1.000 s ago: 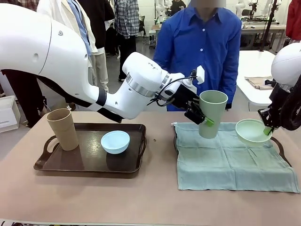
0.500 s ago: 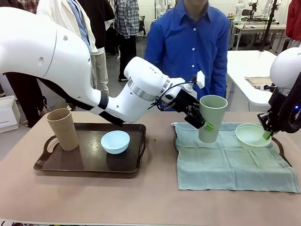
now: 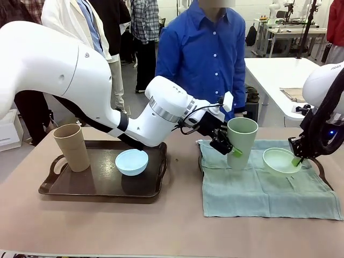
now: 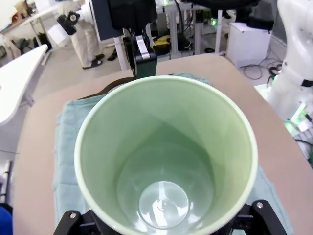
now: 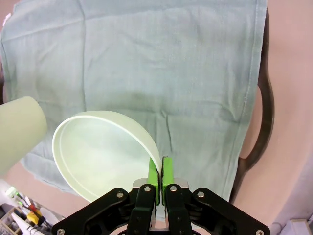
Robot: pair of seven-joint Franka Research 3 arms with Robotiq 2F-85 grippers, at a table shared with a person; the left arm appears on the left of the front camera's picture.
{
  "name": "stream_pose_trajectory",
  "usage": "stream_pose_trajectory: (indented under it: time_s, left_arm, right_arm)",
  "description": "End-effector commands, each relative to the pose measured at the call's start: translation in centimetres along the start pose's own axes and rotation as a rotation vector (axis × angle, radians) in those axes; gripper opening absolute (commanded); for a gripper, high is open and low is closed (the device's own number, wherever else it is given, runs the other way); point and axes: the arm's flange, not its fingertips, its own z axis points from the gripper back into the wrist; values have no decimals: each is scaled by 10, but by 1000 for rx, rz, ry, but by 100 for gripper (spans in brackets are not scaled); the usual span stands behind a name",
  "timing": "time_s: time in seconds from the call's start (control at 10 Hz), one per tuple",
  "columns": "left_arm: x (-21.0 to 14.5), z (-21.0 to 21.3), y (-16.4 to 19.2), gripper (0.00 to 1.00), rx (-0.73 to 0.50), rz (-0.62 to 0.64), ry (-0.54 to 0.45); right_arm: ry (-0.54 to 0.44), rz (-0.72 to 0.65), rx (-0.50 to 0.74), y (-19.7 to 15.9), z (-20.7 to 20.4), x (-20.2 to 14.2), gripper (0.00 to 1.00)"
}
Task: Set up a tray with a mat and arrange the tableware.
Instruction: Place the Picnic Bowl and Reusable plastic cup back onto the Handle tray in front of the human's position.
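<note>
Done: mat (image 3: 269, 188) on tray (image 3: 321, 169);
Left hand (image 3: 232, 148): gripping pale green cup (image 3: 242, 134);
Right hand (image 3: 297, 160): pinching pale green bowl (image 3: 278, 160) rim;
Pending: tan cup (image 3: 71, 146), light blue bowl (image 3: 131, 161)

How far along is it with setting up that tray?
Done: the mat covers the right-hand tray. In hand: the left hand grips the green cup and the right hand pinches the green bowl by its rim, both over the mat. To do: the tan cup and blue bowl sit on the other tray.
</note>
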Motion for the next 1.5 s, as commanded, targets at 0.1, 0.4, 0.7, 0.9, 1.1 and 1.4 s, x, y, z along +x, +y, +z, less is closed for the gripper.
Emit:
stream_pose_trajectory:
  time_s: [0.1,0.4,0.7,0.9,1.1,1.4]
  left_arm:
    - [-13,0,8,85,-1,-48,-72]
    - [-20,-4,13,85,-6,-40,-62]
    - [-25,-11,16,85,-24,11,-25]
    - [-28,-15,17,85,-32,29,-13]
    - [-29,-19,19,100,-46,50,2]
    - [-28,-12,15,100,-33,98,56]
  right_arm:
    - [-13,6,9,0,-15,13,4]
    - [-8,-9,-12,-2,-22,20,4]
    - [-12,-12,-22,-4,-23,20,4]
    - [-15,-14,-22,-6,-23,20,4]
    - [-15,-17,-22,-9,-21,19,4]
    - [-15,-54,-68,-12,-10,14,100]
